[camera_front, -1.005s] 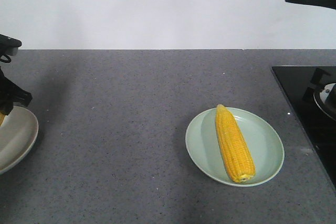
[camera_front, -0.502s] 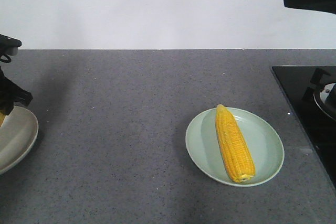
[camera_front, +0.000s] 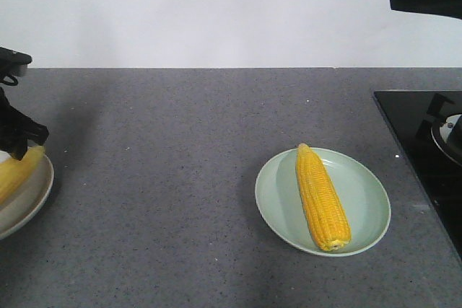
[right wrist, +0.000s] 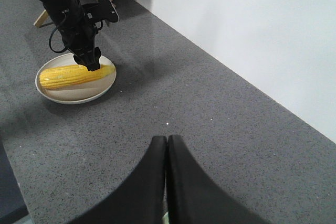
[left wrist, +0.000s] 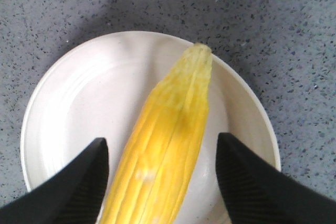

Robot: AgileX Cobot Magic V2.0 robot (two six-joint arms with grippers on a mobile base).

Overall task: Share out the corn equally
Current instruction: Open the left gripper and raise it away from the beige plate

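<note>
Two cobs (camera_front: 322,197) (left wrist: 163,150) seen, one per plate (camera_front: 368,196) (left wrist: 68,93); left gripper (left wrist: 160,169) spread astride the white plate's cob, right gripper (right wrist: 167,174) pressed together, empty; remaining corn unseen.

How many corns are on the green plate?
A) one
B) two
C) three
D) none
A: a single corn lies across the green plate, with nothing else on it.
</note>
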